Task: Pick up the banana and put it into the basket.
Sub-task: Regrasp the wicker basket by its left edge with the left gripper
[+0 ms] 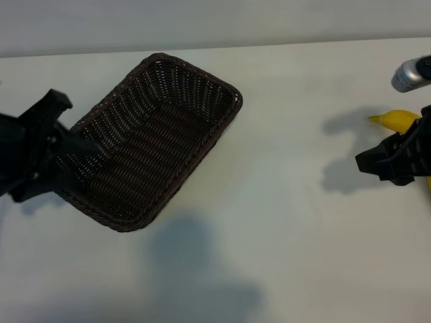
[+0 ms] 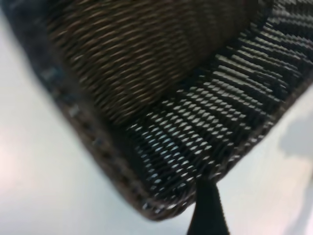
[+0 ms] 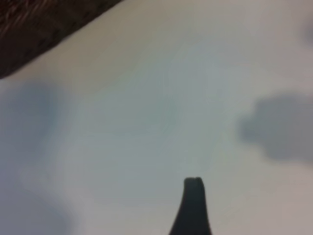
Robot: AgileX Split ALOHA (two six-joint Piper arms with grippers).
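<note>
Banana (image 1: pixel 397 120): lying at the surface's right edge beside the right gripper (image 1: pixel 377 161), fingers apart, empty; wicker basket (image 1: pixel 151 141) far left by open-fingered left gripper (image 1: pixel 64 145); risk: long carry, smooth fruit slipping.

Left tool (image 1: pixel 64 145) spread wide, right tool (image 1: pixel 377 161) spread wide, both angled down

We see a plain white table (image 1: pixel 283 222) carrying everything. On it sits the dark brown woven basket (image 1: pixel 155 141), set at a slant toward the exterior view's left. Well apart from it, at the far right edge, lies the yellow banana (image 1: pixel 397 120), only partly visible.
</note>
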